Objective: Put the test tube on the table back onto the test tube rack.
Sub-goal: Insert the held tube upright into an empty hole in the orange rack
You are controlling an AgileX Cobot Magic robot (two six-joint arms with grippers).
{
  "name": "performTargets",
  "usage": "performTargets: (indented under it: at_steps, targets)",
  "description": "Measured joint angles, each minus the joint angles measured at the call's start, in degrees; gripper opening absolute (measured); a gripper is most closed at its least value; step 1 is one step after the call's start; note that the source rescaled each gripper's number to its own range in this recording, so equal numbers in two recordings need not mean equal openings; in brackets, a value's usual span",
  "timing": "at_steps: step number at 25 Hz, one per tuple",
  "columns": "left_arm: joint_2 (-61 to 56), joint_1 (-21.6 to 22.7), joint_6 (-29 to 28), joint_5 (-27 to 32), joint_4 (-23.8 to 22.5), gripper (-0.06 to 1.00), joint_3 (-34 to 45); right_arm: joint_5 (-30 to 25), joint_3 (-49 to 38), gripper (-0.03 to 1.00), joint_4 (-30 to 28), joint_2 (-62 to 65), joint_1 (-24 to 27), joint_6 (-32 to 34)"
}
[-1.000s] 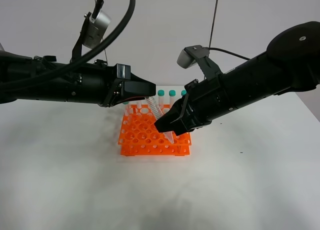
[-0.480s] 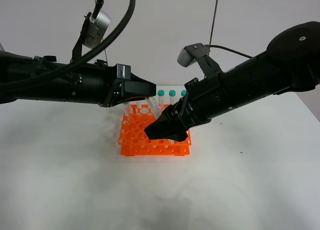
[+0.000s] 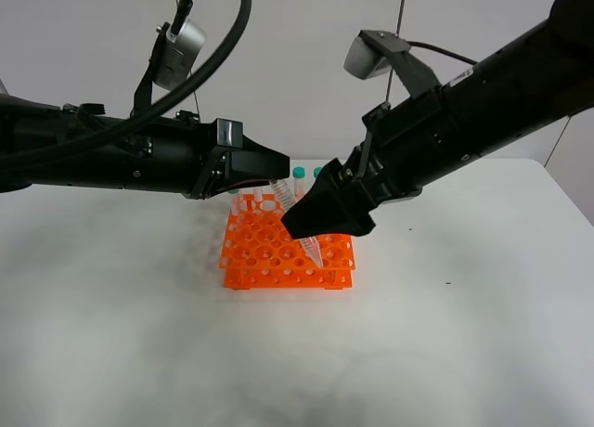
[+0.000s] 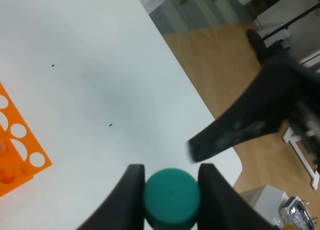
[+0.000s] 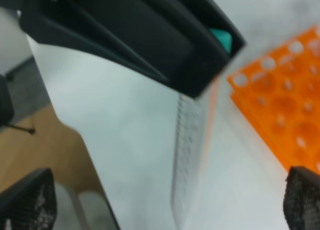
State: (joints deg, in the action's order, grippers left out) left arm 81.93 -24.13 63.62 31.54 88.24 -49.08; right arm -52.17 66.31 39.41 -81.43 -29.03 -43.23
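Test tube (image 3: 284, 199) partly behind right tool (image 3: 311, 230)

Left pincer (image 3: 281, 172) and right pincer (image 3: 304, 230) crowd the air above the test tube rack (image 3: 269, 257), frame centre. Capped tubes (image 3: 299, 174) block its rear row. Surface (image 3: 139, 353) across the lower frame lies open.

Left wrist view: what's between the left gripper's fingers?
The teal cap of the test tube, pinched by the fingers of the left gripper on both sides. The left wrist view shows it; the tube body is hidden behind the cap.
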Motion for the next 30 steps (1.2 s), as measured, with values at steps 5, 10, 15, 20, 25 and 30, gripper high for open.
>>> performTargets:
  at_steps: [5, 10, 15, 20, 25, 30]
  targets:
    - [0.0, 0.0, 0.0, 0.0, 0.0, 0.0, 0.0, -8.3, 7.3, 0.99, -13.5, 0.1, 0.0, 13.9]
    - [0.0, 0.0, 0.0, 0.0, 0.0, 0.0, 0.0, -8.6, 10.1, 0.99, -26.1, 0.1, 0.0, 26.7]
    - [0.0, 0.0, 0.0, 0.0, 0.0, 0.0, 0.0, -8.4, 10.1, 1.0, -35.2, -0.9, 3.7, 35.5]
    - [0.0, 0.0, 0.0, 0.0, 0.0, 0.0, 0.0, -8.5, 10.1, 1.0, -36.2, -3.0, 13.2, 37.3]
    - [0.0, 0.0, 0.0, 0.0, -0.7, 0.0, 0.0, -8.8, 10.1, 1.0, -36.6, -4.6, 22.7, 37.5]
    - [0.0, 0.0, 0.0, 0.0, -1.5, 0.0, 0.0, -13.5, 10.1, 1.0, -36.5, -4.7, 25.3, 37.5]
